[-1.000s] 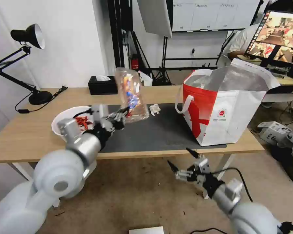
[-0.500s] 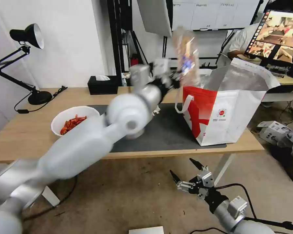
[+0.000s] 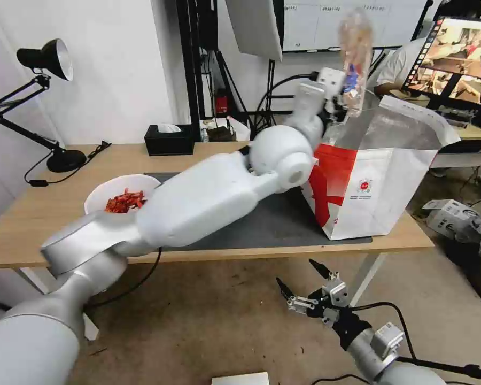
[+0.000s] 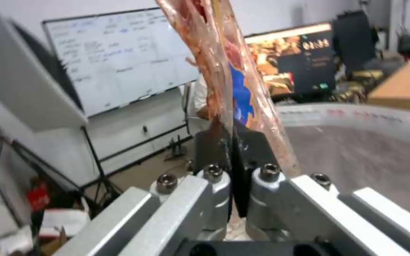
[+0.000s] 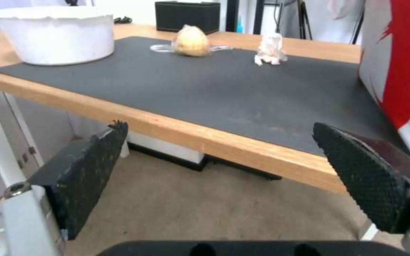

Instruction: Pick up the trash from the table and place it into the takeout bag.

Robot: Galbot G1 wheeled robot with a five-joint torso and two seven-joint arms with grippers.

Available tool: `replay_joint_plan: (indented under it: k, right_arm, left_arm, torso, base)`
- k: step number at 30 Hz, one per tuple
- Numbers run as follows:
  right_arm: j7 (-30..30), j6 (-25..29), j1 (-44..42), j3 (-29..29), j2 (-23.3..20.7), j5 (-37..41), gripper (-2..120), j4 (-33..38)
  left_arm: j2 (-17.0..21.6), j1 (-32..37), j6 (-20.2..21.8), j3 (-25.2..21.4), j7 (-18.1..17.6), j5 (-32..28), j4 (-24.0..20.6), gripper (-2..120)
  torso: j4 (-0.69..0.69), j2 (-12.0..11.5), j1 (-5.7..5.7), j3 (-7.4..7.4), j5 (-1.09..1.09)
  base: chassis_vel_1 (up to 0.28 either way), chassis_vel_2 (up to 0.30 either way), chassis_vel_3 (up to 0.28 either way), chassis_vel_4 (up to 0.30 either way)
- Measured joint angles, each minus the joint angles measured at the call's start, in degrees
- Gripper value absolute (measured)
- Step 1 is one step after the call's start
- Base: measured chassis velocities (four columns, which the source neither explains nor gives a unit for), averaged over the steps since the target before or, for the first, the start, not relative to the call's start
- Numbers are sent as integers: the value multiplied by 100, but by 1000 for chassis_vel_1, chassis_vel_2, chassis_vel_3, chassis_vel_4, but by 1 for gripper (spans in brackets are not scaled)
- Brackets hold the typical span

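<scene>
My left gripper point(image 3: 341, 102) is raised over the open top of the red-and-white takeout bag point(image 3: 369, 182), shut on the edge of the clear clamshell tray point(image 3: 354, 59), which stands upright above it. In the left wrist view the tray point(image 4: 224, 71) rises from the shut gripper point(image 4: 233, 149), with the bag's foil lining point(image 4: 366, 149) behind. On the table point(image 3: 48, 224) sit the white bowl of red shells point(image 3: 120, 198), the wrapped yellowish lump point(image 5: 192, 42) and the crumpled tissue point(image 5: 270, 49). My right gripper point(image 3: 303, 278) hangs open in front of the table's front edge.
A black tissue box point(image 3: 168, 140) and a black desk lamp point(image 3: 43, 96) stand at the table's back left. The dark mat point(image 5: 224, 85) covers the table's middle. Boxes and equipment crowd the floor to the right of the bag.
My left arm has swung the clamshell tray up from over the mat and rightward until it stands above the bag's opening. The right gripper has sunk slightly.
</scene>
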Motion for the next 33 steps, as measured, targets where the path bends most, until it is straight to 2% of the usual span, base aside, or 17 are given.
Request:
replay_joint_plan:
  k: [3,5,6,8,9,13,16,18,20,21,24,25,28,29,30,32,33]
  right_arm:
    - [-13,9,-4,29,39,6,100,9]
    - [-23,13,11,35,70,13,100,21]
    - [-23,13,11,35,70,13,100,21]
    - [-34,14,39,22,126,19,100,37]
    - [-34,14,39,22,126,19,100,37]
    - [-50,14,51,-7,165,21,100,46]
    - [-53,14,70,-6,169,25,100,55]
    - [-53,15,79,-5,169,27,100,58]
    - [-50,20,99,2,183,31,100,73]
    - [-50,20,99,2,183,31,100,73]
    - [-33,59,98,60,288,31,100,98]
    - [-33,59,98,60,288,31,100,98]
    - [-20,133,115,128,331,29,100,144]
    - [-20,133,115,128,331,29,100,144]
    - [-13,158,111,189,342,28,100,163]
    - [1,203,46,413,354,28,100,250]
    - [1,203,46,413,354,28,100,250]
  left_arm:
    - [-66,-18,163,167,194,183,93,2]
    - [-99,-19,352,265,258,217,153,11]
    - [-99,-19,352,265,258,217,153,11]
    - [-184,-34,543,336,278,226,282,23]
    - [-184,-34,543,336,278,226,282,23]
    - [-283,-100,612,315,264,174,389,36]
    - [-167,-164,610,141,21,-164,256,51]
    - [-79,-164,593,57,-106,-344,151,56]
    - [300,-143,501,-229,-517,-938,-269,66]
    - [300,-143,501,-229,-517,-938,-269,66]
    - [1039,48,237,-670,-887,-1372,-978,82]
    - [1039,48,237,-670,-887,-1372,-978,82]
    - [2076,597,12,-1326,-962,-1427,-1909,94]
    - [2076,597,12,-1326,-962,-1427,-1909,94]
    - [2480,893,-38,-1594,-953,-1415,-2217,97]
    - [3533,1951,-106,-2603,-764,-1387,-3029,99]
    - [3533,1951,-106,-2603,-764,-1387,-3029,99]
  torso:
    - [0,0,0,0,0]
    - [2,0,0,0,-1]
    - [2,0,0,0,-1]
    - [2,0,0,0,-1]
    - [2,0,0,0,-1]
    - [0,0,0,0,-1]
    - [0,0,0,0,-1]
    - [-1,0,0,0,-1]
    - [1,0,0,0,-2]
    - [1,0,0,0,-2]
    - [0,1,0,0,-3]
    - [0,1,0,0,-3]
    - [-1,1,0,-1,-5]
    - [-1,1,0,-1,-5]
    - [0,1,0,-1,-5]
    - [4,0,0,0,-10]
    - [4,0,0,0,-10]
  base:
    - [0,0,0,0]
    - [0,0,0,0]
    - [0,0,0,0]
    - [0,0,0,0]
    - [0,0,0,0]
    - [0,0,0,0]
    - [0,0,0,0]
    - [0,0,0,0]
    - [0,0,0,0]
    - [0,0,0,0]
    - [0,0,0,0]
    - [0,0,0,0]
    - [0,0,0,0]
    - [0,0,0,0]
    - [0,0,0,0]
    - [0,0,0,0]
    - [0,0,0,0]
